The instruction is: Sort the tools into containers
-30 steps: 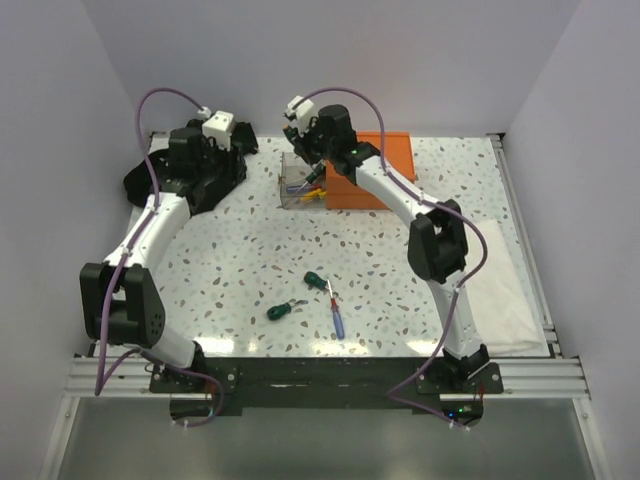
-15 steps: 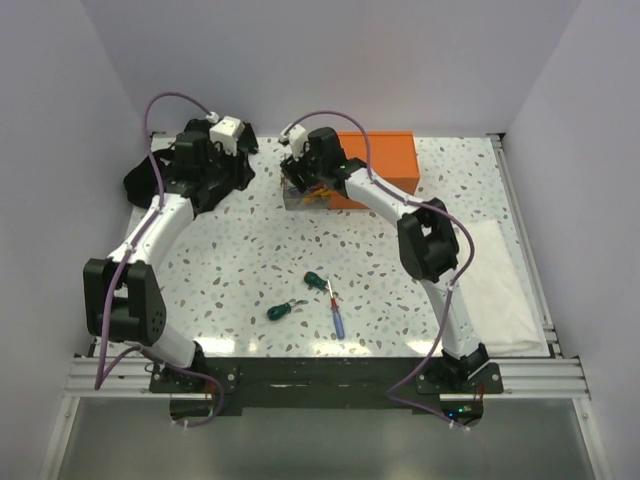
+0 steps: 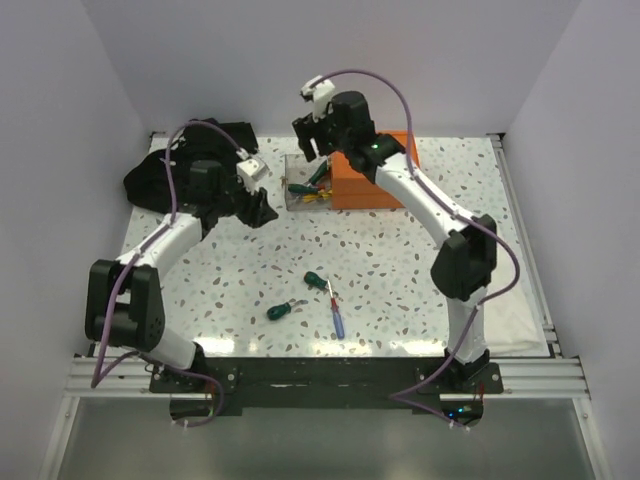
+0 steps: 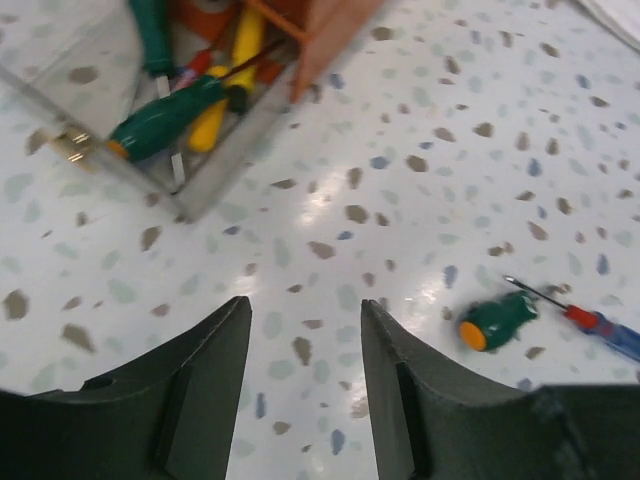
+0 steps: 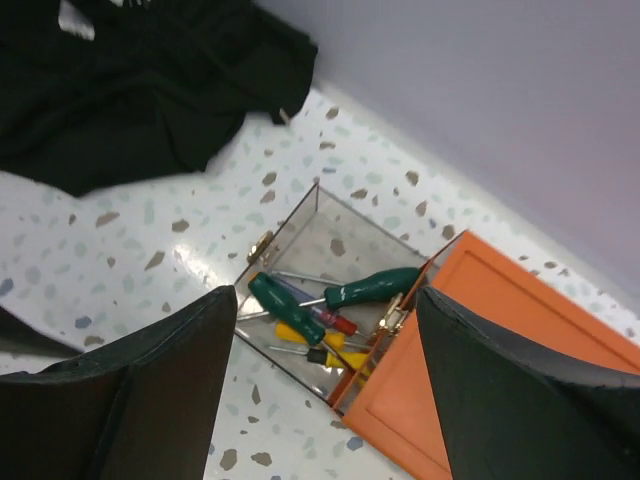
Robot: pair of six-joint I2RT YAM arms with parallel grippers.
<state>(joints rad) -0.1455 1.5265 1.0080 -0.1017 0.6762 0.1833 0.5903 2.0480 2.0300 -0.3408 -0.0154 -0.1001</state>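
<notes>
The speckled white surface [image 3: 400, 270] carries a clear plastic bin [image 3: 292, 168] at the far middle, touching an orange box [image 3: 352, 192] to its right. A black cloth heap [image 3: 145, 180] lies at the far left and a white sheet [image 3: 505, 290] along the right edge. Near the front, three screwdrivers lie loose and close together: a stubby green one [image 3: 314, 279], a second green-handled one [image 3: 281, 311], and a red and blue one [image 3: 336, 312].

You're working in a robotics lab test cell. Plain pale walls [image 3: 450, 60] box in a speckled, terrazzo-patterned tabletop [image 3: 240, 260]. The left arm [image 3: 165, 240] and right arm [image 3: 425, 205] are mounted on a slotted aluminium rail [image 3: 540, 376] along the tabletop's near edge.
</notes>
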